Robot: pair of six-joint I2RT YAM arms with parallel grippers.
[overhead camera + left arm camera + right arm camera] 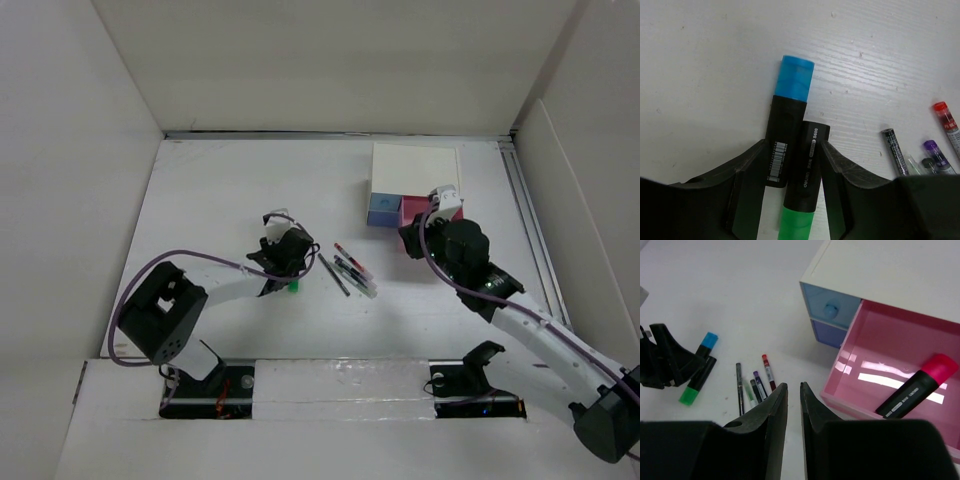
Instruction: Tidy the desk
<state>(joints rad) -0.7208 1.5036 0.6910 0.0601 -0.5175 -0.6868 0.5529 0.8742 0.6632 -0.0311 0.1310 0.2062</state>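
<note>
On the white desk [220, 200] a blue-capped highlighter [792, 100] and a green-capped highlighter [807, 170] lie side by side. My left gripper [793, 150] is partly open around the pair, one finger against each outer side. My right gripper [793, 387] hovers in front of the open pink drawer [850, 370]; its fingers stand a narrow slit apart with nothing between them. A pink-capped highlighter [917, 387] lies inside that drawer. In the top view the left gripper [290, 262] is left of centre and the right gripper [412, 238] is by the drawer box.
The small white drawer box [415, 180] stands at the back right, with a light blue drawer [830, 305] and a darker blue drawer [827, 332] shut. Several pens [350, 270] lie loose between the two grippers. White walls enclose the desk.
</note>
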